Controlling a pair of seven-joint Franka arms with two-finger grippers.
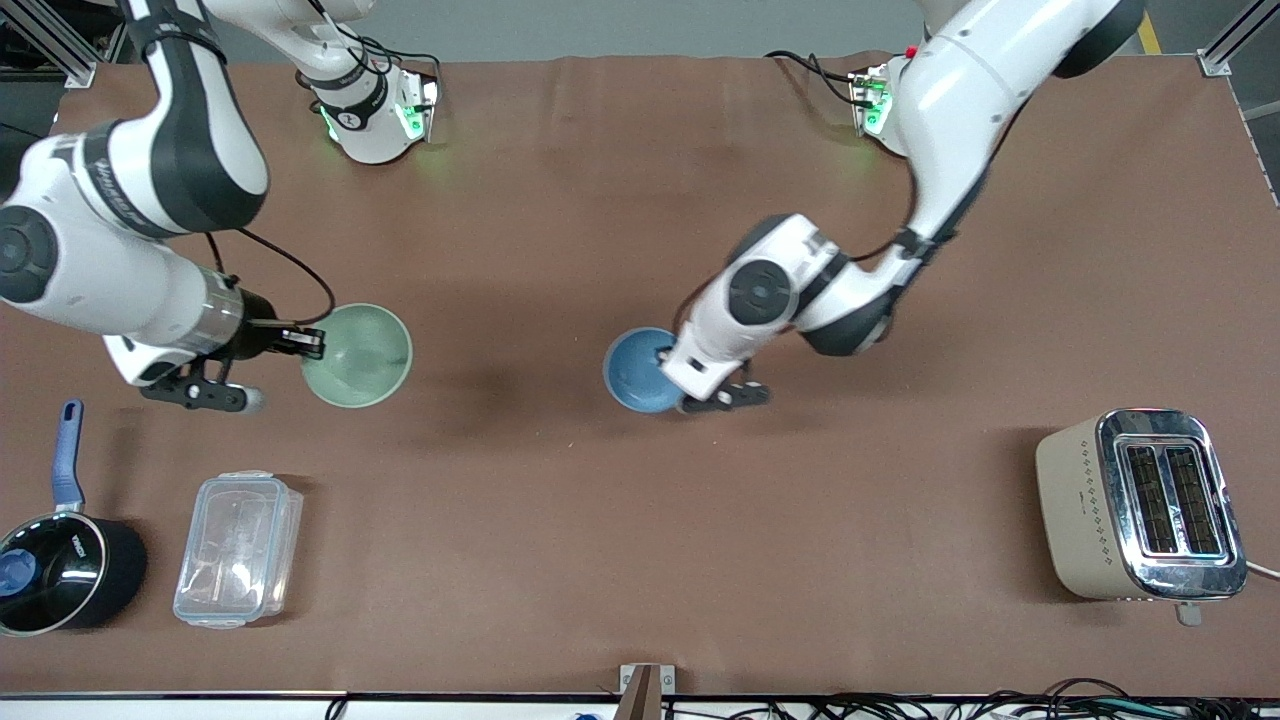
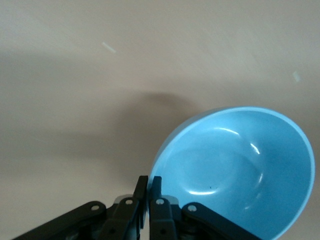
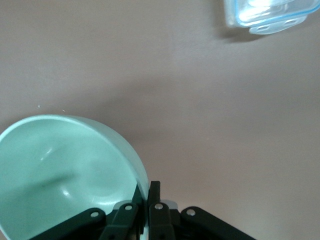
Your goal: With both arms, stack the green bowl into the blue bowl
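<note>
The pale green bowl (image 1: 358,355) hangs tilted above the table toward the right arm's end. My right gripper (image 1: 305,343) is shut on its rim; in the right wrist view the gripper (image 3: 148,189) pinches the rim of the green bowl (image 3: 60,170). The sky-blue bowl (image 1: 636,368) is tilted near the table's middle. My left gripper (image 1: 668,356) is shut on its rim; in the left wrist view the gripper (image 2: 149,184) clamps the rim of the blue bowl (image 2: 240,170).
A black saucepan with a blue handle (image 1: 55,560) and a clear lidded container (image 1: 238,548) stand near the front edge at the right arm's end; the container also shows in the right wrist view (image 3: 267,15). A beige toaster (image 1: 1140,505) stands at the left arm's end.
</note>
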